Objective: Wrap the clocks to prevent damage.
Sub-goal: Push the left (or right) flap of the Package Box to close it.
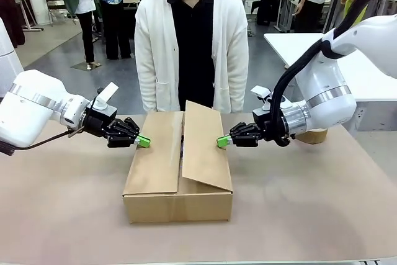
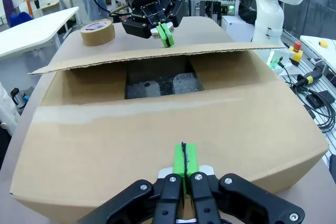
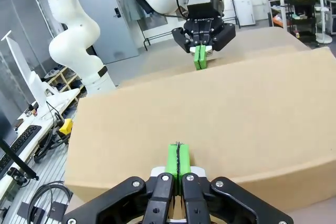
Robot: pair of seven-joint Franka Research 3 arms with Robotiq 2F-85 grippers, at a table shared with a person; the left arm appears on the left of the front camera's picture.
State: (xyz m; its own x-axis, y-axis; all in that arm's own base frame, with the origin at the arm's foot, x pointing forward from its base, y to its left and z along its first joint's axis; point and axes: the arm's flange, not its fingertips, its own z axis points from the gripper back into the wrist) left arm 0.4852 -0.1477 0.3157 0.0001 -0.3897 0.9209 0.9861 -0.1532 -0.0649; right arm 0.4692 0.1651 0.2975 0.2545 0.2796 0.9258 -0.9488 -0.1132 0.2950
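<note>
Clocks (image 2: 163, 83) (a whitish, shiny bubble-wrapped bundle) lay inside the cardboard box (image 1: 177, 206), seen through the gap between its half-lowered flaps. The left gripper (image 1: 144, 141) and right gripper (image 1: 222, 141) faced each other across it, each with pads pressed together, holding nothing.

Your front cam looks across the table (image 1: 62, 215) at the person (image 1: 191, 48); both wrist cams sit close, facing each other over the shared cardboard box (image 1: 180, 206).
</note>
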